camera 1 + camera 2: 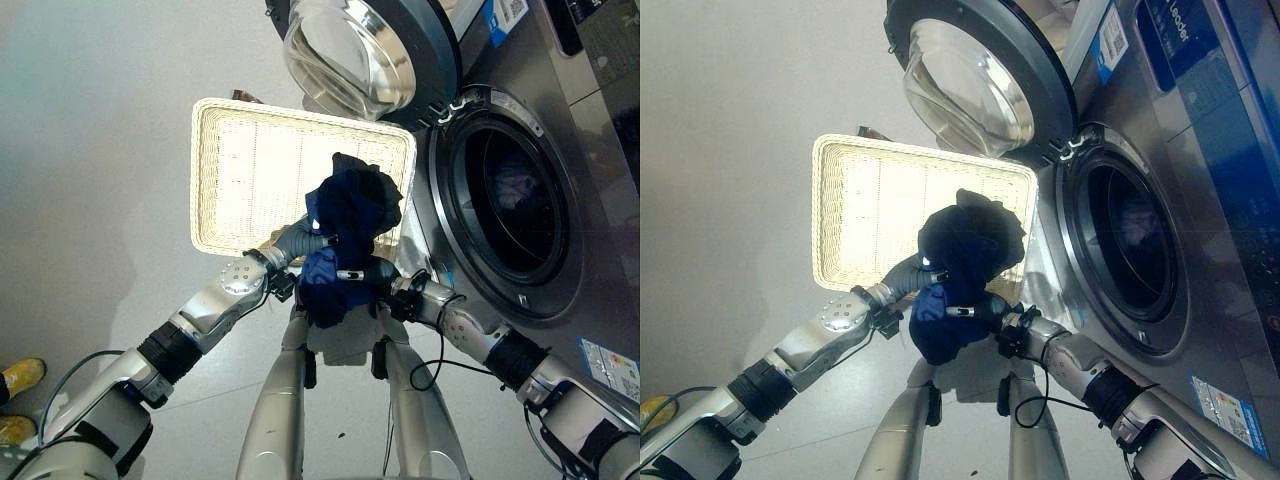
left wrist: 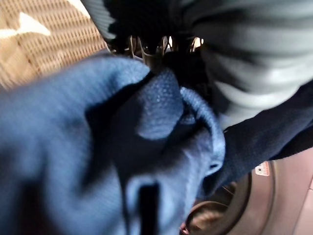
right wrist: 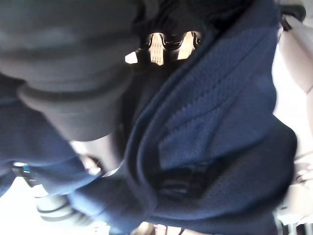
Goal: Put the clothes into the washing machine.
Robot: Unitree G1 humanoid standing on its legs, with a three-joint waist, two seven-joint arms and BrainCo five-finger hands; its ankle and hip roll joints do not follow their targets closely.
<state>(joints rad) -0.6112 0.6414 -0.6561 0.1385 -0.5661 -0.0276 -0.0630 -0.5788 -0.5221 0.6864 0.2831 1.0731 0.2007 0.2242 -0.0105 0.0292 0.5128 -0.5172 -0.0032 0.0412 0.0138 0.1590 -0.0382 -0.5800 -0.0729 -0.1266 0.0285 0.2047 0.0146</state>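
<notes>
A bundle of dark blue clothes (image 1: 350, 205) hangs in the air between my two hands, over the near edge of the white wicker basket (image 1: 250, 170). My left hand (image 1: 298, 240) grips it from the left and my right hand (image 1: 382, 272) is closing on it from the right, both with fingers dug into the cloth. In the left wrist view the blue cloth (image 2: 98, 147) bunches right against the fingers (image 2: 146, 49). In the right wrist view the cloth (image 3: 210, 122) wraps the fingers (image 3: 156, 49). The washing machine's round drum opening (image 1: 515, 210) stands just right of the bundle, with some cloth inside.
The machine's glass door (image 1: 350, 50) is swung open above the basket's far right corner. The basket lies on a grey floor (image 1: 90, 200), left of the machine. A person's yellow shoes (image 1: 20, 378) show at the lower left.
</notes>
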